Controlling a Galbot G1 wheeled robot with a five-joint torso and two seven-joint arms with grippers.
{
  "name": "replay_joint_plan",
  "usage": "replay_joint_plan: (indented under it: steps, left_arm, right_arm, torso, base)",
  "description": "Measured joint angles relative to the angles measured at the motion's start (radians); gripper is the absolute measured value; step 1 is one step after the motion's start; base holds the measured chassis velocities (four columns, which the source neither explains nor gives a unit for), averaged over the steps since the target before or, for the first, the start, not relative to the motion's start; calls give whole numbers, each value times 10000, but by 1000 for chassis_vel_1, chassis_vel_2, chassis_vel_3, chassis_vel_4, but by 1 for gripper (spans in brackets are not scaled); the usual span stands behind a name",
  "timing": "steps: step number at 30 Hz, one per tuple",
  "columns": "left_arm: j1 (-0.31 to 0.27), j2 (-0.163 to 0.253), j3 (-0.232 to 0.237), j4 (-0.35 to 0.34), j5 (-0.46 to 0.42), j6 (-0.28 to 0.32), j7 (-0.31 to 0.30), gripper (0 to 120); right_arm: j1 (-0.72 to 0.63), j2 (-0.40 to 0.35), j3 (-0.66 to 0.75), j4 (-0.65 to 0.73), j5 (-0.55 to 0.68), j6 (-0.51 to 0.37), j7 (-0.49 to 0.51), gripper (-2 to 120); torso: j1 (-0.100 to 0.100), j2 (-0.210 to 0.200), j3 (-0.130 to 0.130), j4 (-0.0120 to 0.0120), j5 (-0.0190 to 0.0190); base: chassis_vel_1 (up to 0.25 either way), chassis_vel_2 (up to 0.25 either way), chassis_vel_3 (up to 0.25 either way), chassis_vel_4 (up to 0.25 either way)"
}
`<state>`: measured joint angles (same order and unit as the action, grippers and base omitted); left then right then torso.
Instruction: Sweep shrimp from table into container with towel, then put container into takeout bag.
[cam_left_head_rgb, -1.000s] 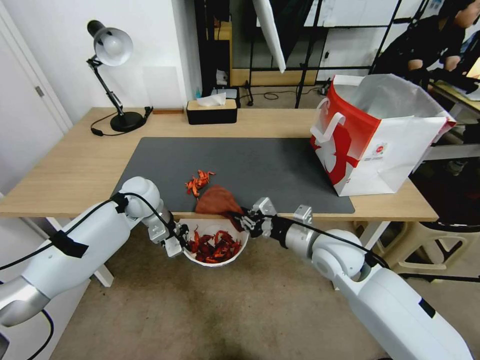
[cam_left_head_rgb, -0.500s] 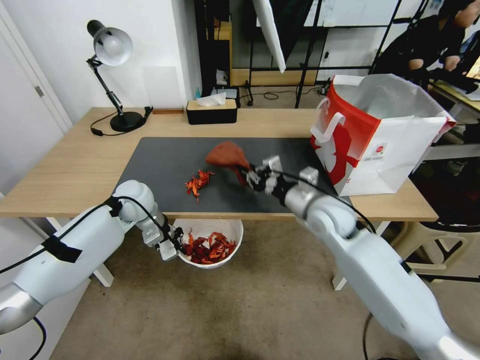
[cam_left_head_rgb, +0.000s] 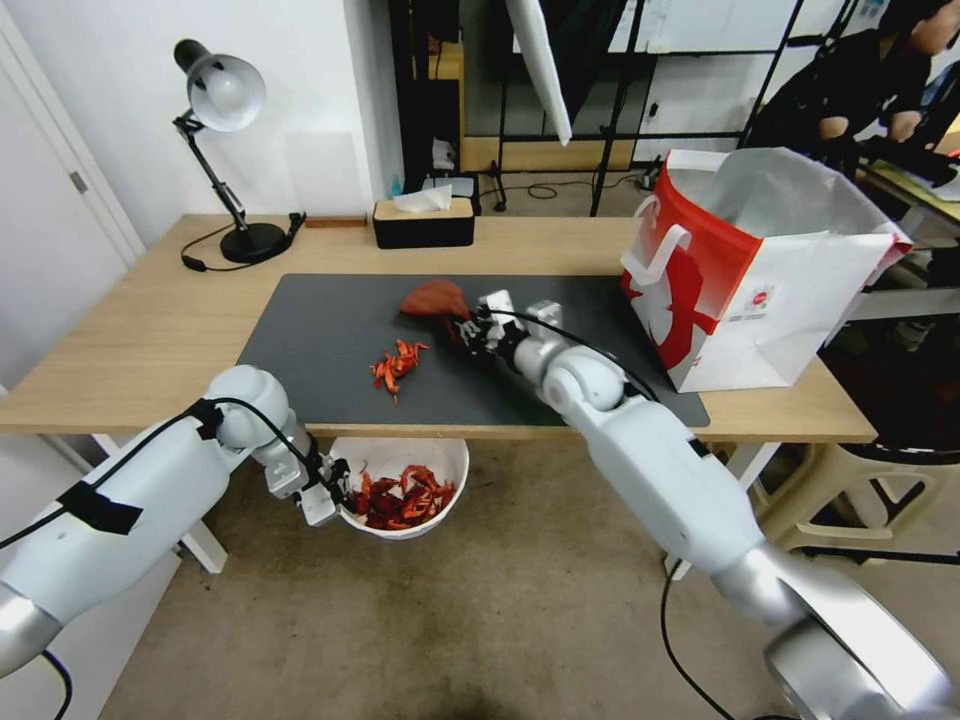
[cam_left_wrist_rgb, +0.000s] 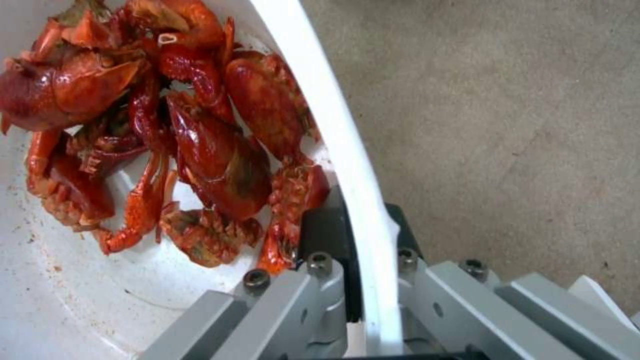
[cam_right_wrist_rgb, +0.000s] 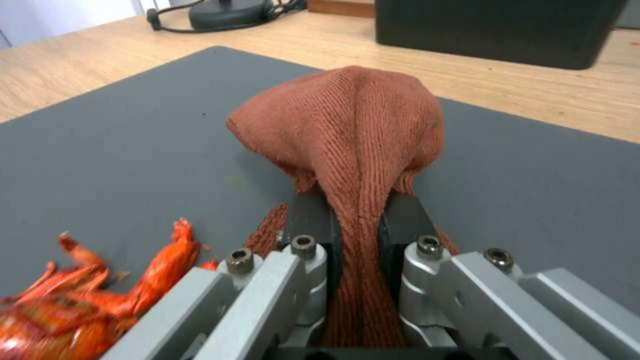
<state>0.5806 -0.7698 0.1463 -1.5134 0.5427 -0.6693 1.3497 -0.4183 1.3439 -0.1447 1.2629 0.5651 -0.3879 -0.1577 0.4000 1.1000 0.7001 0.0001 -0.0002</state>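
Mid-sweep, the right pincer (cam_right_wrist_rgb: 357, 225) clamps the towel (cam_right_wrist_rgb: 347, 125) beyond the shrimp (cam_left_head_rgb: 397, 362) on the tabletop (cam_left_head_rgb: 150, 330), needing a pull toward the bowl (cam_left_head_rgb: 400, 497) whose rim the left pincer (cam_left_wrist_rgb: 360, 240) grips.

glossy red-orange shrimp (cam_left_head_rgb: 397, 363), rust-brown ribbed towel (cam_left_head_rgb: 434, 299), white container (cam_left_head_rgb: 436, 461), dark grey mat (cam_left_head_rgb: 330, 330), white-and-red takeout bag (cam_left_head_rgb: 760, 280).

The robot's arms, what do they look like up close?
Smooth glossy white shells with rounded silver joints. A thin black cable runs along each; black tape bands it to the left arm. Each end effector, left and right, is bare grey metal with hex bolts and black finger pads.
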Motion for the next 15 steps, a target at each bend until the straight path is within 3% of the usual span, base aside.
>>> replay_joint_plan:
  steps: [15]
  left_arm:
    - [-17, 60, -98, 44, -11, -28, -35, 0]
  right_arm:
    - [40, -74, -552, -314, -117, 180, -1114, 7]
  torso:
    - [0, 0, -2, -2, 1]
  base:
    - [0, 0, 0, 0]
